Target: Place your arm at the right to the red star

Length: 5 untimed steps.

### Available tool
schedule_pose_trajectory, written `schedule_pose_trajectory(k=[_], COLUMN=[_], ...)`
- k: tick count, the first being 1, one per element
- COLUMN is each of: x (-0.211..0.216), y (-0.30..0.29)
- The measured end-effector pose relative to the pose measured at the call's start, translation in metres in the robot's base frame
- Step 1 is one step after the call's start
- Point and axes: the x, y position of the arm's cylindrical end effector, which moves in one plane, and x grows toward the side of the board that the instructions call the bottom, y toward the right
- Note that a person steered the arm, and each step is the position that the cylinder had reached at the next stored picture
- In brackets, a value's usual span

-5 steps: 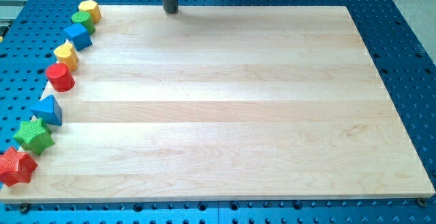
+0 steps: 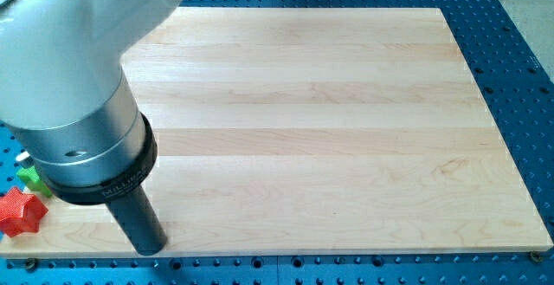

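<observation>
My tip [image 2: 150,249] sits on the desk [image 2: 329,129] near the view's bottom-left, close to the front edge. Red star [image 2: 19,213] lies to the tip's left in view, near but apart, at desk's left edge. Green block [image 2: 31,179], shape unclear, mostly hidden by arm [image 2: 69,77], just above the star. No fingers on this rod, so nothing apart, together or clamped. Arm body covers the view's upper-left, hiding whatever's behind it

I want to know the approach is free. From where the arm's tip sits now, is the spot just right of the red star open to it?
Probably yes. My tip rests on the wooden board, right of the red star block, with only bare wood showing between them.
</observation>
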Motion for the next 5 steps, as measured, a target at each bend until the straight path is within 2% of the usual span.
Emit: schedule_pose_trajectory(k=[2, 4, 5], x=[0.001, 0.0, 0.0], y=[-0.013, -0.073, -0.078])
